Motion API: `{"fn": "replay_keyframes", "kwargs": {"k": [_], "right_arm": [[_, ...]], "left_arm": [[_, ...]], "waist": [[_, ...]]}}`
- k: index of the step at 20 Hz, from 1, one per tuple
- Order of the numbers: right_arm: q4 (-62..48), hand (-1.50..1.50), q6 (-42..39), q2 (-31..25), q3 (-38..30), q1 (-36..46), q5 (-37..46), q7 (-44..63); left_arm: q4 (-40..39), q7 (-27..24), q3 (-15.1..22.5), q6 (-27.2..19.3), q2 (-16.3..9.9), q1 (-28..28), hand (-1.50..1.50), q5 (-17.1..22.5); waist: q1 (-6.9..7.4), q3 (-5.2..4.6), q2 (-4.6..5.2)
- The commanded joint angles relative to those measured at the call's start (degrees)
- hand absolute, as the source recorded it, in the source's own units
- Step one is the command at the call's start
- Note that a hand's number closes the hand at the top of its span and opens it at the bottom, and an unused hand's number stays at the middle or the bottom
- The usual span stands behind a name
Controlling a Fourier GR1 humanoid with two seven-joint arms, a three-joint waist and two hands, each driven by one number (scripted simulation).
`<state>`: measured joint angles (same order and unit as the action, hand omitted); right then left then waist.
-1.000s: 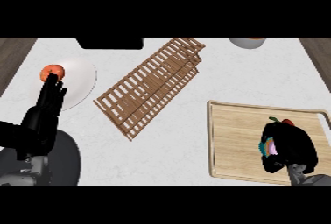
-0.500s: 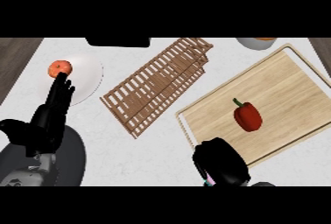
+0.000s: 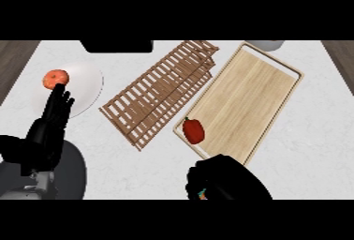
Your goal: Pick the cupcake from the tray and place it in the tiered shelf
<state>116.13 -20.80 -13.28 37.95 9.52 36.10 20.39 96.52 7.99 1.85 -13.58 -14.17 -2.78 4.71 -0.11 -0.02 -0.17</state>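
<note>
The cupcake (image 3: 202, 194) shows only as a small sliver of orange and teal under the right hand (image 3: 224, 180), whose fingers are curled round it and hide most of it. That hand sits low in the head view, just off the near corner of the wooden tray (image 3: 256, 89), over the pale marbled worktop (image 3: 145, 164). The left hand (image 3: 52, 122) is at the left, fingers straight and pointing up, holding nothing, their tips near an orange fruit (image 3: 56, 78) on a white plate (image 3: 86, 86). A red pepper (image 3: 194, 131) lies on the tray's near end. The slatted tiered shelf (image 3: 162, 91) lies between plate and tray.
</note>
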Motion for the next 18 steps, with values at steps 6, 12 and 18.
{"fn": "replay_keyframes", "kwargs": {"k": [6, 12, 18], "right_arm": [[13.3, 1.5, -5.1, 6.4, -14.4, 7.6, -6.4, 15.5], [3.4, 1.5, -7.5, 9.8, -23.6, 22.8, -8.8, 20.3], [-6.3, 1.5, -3.4, 11.0, -26.8, 26.5, -6.0, 14.0]], "left_arm": [[1.8, 0.8, -1.0, 0.0, 0.4, 0.9, 0.0, -0.8], [1.8, 3.6, 0.8, -0.5, 2.4, -2.1, 0.0, -2.8], [1.8, 1.0, -1.5, 1.1, 2.0, 0.0, 0.0, -3.0]], "waist": [[0.13, 0.0, 0.09], [0.46, 0.0, 0.13], [0.57, 0.01, 0.15]]}}
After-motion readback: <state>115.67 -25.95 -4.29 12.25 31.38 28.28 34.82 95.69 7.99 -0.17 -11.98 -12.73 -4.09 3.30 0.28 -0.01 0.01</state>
